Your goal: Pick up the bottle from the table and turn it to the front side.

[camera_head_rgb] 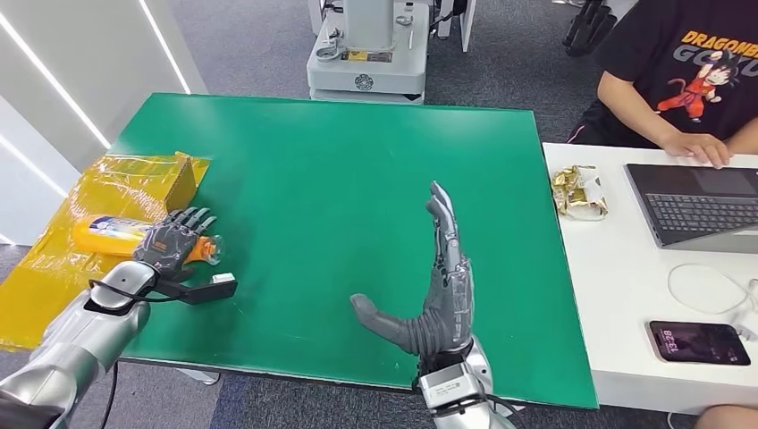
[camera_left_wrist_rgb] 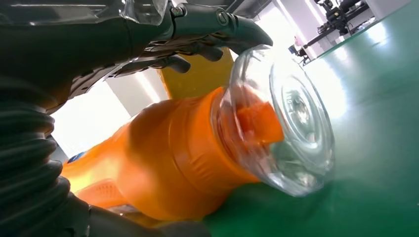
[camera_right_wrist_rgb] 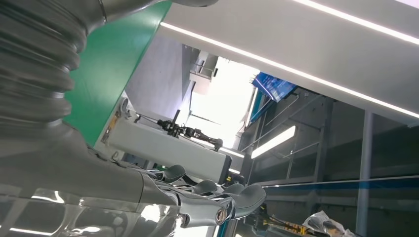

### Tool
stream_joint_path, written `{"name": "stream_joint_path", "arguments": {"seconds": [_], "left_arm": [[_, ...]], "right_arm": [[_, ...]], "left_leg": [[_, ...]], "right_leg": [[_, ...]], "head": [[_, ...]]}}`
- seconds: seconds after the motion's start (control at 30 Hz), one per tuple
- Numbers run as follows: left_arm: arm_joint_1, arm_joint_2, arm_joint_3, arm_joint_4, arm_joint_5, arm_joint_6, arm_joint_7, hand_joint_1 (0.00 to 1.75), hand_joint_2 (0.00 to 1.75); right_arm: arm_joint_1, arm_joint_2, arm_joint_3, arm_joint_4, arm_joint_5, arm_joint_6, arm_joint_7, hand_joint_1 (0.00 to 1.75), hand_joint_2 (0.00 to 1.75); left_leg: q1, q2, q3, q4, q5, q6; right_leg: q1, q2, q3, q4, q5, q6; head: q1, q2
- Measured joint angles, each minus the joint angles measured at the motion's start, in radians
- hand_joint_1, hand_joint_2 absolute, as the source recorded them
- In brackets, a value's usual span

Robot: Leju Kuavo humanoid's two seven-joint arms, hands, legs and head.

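An orange bottle (camera_head_rgb: 105, 235) lies on its side at the left edge of the green table (camera_head_rgb: 340, 170), partly on yellow plastic wrap (camera_head_rgb: 98, 188). Its clear cap (camera_left_wrist_rgb: 286, 123) points toward the table's middle. My left hand (camera_head_rgb: 172, 241) arches over the bottle's neck end, and its fingers (camera_left_wrist_rgb: 207, 24) stand a little above the orange body (camera_left_wrist_rgb: 168, 153), with a gap showing between them. My right hand (camera_head_rgb: 442, 286) stands upright over the table's near edge, flat and empty, thumb spread to the left; its fingers (camera_right_wrist_rgb: 217, 202) are straight.
A yellow box (camera_head_rgb: 183, 179) sits just behind the bottle. To the right is a white table (camera_head_rgb: 617, 295) with a laptop (camera_head_rgb: 697, 206), a phone (camera_head_rgb: 697, 342) and a snack wrapper (camera_head_rgb: 579, 190), where a person (camera_head_rgb: 688, 80) sits. A robot base (camera_head_rgb: 366, 63) stands behind the green table.
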Motion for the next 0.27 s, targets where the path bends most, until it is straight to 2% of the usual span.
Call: {"name": "stream_joint_path", "arguments": {"seconds": [0.27], "left_arm": [[0.024,0.014,0.012,-0.001,0.025,0.047,0.0,0.0,1.75]], "right_arm": [[-0.003,0.0,0.0,0.02,-0.009,0.004,-0.013,0.0,1.75]], "left_leg": [[0.0,0.001,0.0,0.0,0.0,0.0]], "right_leg": [[0.0,0.001,0.0,0.0,0.0,0.0]], "head": [[0.0,0.0]]}}
